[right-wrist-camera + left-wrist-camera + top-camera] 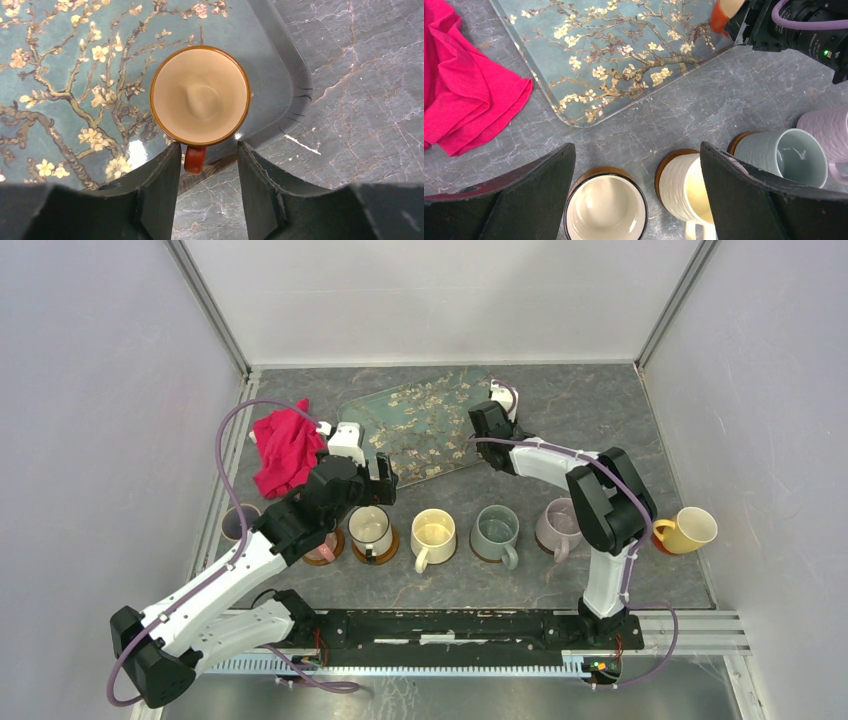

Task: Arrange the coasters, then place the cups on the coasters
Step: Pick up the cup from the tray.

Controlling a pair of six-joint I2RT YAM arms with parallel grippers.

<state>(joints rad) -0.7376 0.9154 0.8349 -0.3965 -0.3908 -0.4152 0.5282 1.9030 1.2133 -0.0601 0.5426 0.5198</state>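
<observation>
the orange-handled cup (200,95) stands empty in a corner of the floral tray (60,60). my right gripper (208,150) straddles its handle, fingers part spread, not pinching. fetching it is the step; next, pinch and lift over the tray's rim. my left gripper (636,150) hangs wide spread, just off the tray, above empty cups (605,212) on coasters (672,155).

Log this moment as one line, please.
left gripper: open, over dark-rimmed mug | right gripper: open, jaws astride handle of orange cup | orange cup: on floral tray
</observation>
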